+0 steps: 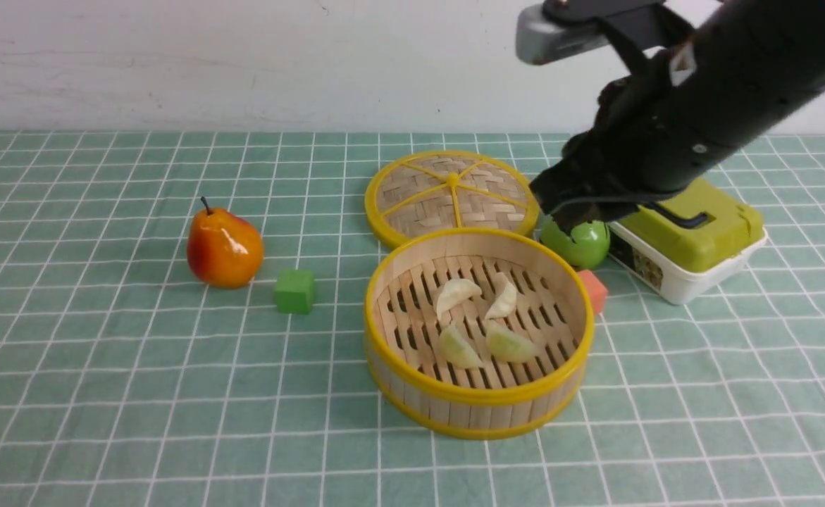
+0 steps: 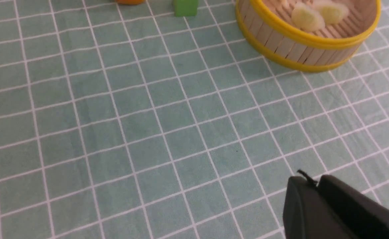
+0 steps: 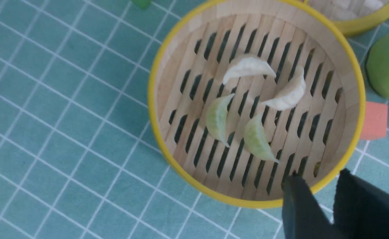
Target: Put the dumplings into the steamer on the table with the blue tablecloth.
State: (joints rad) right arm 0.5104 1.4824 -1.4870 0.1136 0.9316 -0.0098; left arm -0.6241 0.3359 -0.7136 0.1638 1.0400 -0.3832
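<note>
Wooden steamer (image 1: pixel 475 401) hemmed by lid (image 1: pixel 451 193), green ball (image 1: pixel 587 245), red cube (image 1: pixel 594 290); right end effector (image 3: pixel 320 184) ajar, left end effector (image 2: pixel 314 181) clenched.

Four dumplings (image 1: pixel 458 292) — two white, two green — one steamer (image 1: pixel 475 396), one lid (image 1: pixel 447 193), one pear (image 1: pixel 223 246), two cubes (image 1: pixel 294 291).

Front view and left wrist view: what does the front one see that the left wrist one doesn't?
Only the front view shows the woven lid, the green-lidded box, the orange-red cube and the right arm. Only the left wrist view shows the left arm's fingers, close together. Both show the steamer, the two greenish dumplings inside it, the green cube and the tablecloth.
</note>
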